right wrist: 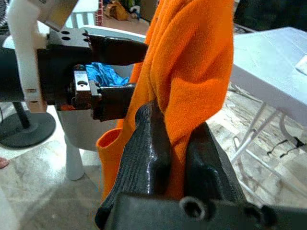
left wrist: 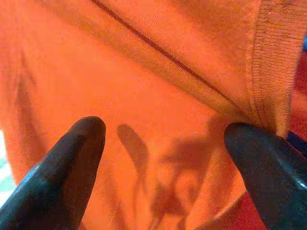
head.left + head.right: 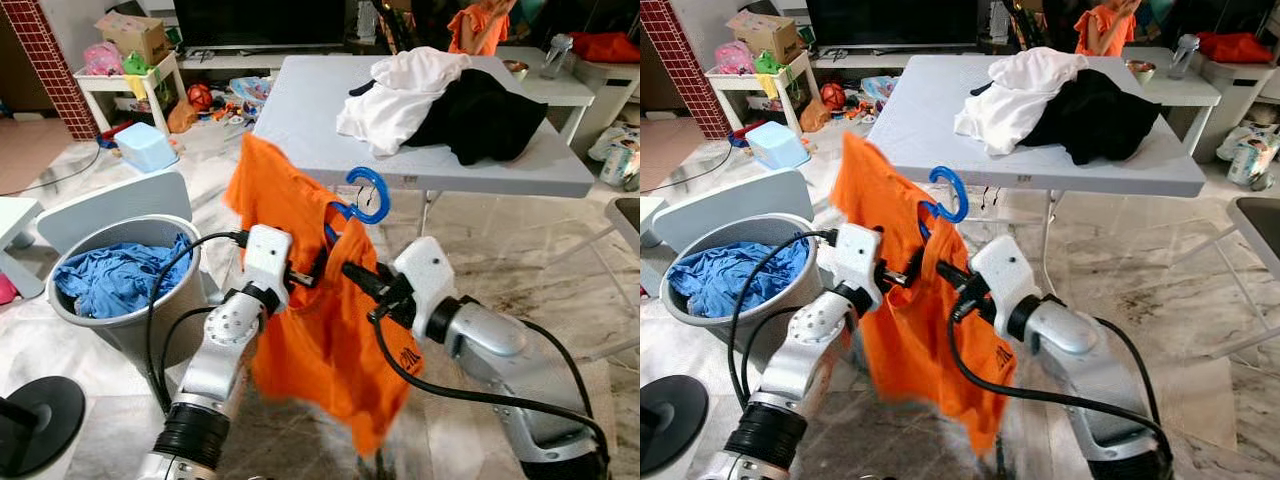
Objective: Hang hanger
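Observation:
An orange shirt (image 3: 320, 340) hangs in the air between my two arms, on a blue hanger whose hook (image 3: 372, 192) sticks up from the collar. My right gripper (image 1: 175, 124) is shut on a bunched fold of the shirt just below the collar. From the other side, my left gripper (image 3: 310, 272) meets the shirt at the same height. In the left wrist view its fingers (image 2: 72, 163) stand wide apart, open, with orange cloth and the collar seam close in front of them. The hanger's body is hidden inside the shirt.
A grey bin (image 3: 160, 235) holding blue clothes stands at my left. Behind the shirt is a white folding table (image 3: 320, 130) with white clothes (image 3: 400, 95) and black clothes (image 3: 480, 120). A black round base (image 3: 35, 420) sits at the lower left. A person in orange (image 3: 480, 25) is at the back.

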Tool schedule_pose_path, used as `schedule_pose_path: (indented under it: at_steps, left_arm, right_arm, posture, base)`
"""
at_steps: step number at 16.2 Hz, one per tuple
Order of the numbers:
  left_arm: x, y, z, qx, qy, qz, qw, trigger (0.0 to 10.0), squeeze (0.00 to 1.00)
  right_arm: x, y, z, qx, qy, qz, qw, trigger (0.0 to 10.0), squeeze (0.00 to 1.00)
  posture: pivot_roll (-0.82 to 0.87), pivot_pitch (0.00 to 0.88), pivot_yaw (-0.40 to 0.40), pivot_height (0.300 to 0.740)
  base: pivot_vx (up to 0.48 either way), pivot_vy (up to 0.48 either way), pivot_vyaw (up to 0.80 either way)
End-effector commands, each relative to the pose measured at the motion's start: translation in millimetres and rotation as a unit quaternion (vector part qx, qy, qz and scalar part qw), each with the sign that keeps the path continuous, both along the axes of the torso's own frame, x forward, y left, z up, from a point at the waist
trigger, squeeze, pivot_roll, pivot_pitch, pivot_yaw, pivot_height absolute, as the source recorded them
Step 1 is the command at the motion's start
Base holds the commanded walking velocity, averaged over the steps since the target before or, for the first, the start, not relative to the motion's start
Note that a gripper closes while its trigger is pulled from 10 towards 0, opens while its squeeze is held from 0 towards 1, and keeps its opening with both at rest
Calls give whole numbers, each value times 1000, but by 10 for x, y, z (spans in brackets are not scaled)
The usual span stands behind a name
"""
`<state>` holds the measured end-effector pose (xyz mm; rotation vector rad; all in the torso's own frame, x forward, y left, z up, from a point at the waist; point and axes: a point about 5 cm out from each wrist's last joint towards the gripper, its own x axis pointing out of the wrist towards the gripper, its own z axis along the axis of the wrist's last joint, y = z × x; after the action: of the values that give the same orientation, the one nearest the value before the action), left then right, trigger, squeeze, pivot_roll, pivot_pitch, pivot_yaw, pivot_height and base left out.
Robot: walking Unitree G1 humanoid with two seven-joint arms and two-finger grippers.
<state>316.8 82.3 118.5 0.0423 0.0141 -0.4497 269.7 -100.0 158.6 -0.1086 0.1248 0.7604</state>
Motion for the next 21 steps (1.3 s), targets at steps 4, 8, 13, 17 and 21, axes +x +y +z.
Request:
schedule_pose_path:
  at_steps: [4, 8, 13, 17, 21]
  left_arm:
    - [58, -66, 199, 2, -48, -6, 999, 10000, 0]
    - [161, 236, 187, 47, -63, 78, 994, 10000, 0]
    - [247, 605, 225, 76, -81, 166, 980, 10000, 0]
    - [111, 178, 162, 21, -49, 54, 997, 10000, 0]
    - [82, -44, 193, 35, -70, 14, 997, 10000, 0]
  right_arm:
    - [-14, 165, 21, -11, -3, 28, 1000, 10000, 0]
    - [-49, 15, 13, -35, 14, 58, 998, 10000, 0]
    - [44, -406, -210, -159, 29, 24, 987, 10000, 0]
    - [317, -349, -50, -101, 11, -63, 993, 10000, 0]
    - [267, -179, 31, -78, 10, 2, 997, 10000, 0]
  posture:
    - [-152, 0, 11, 740]
    - [-155, 0, 11, 740]
    - [-159, 0, 11, 740]
    - [-149, 0, 8, 740]
    - [-151, 0, 5, 740]
  base:
    - [0, 0, 0]
    - [0, 0, 0]
    - [0, 0, 0]
    - [0, 0, 0]
    - [0, 0, 0]
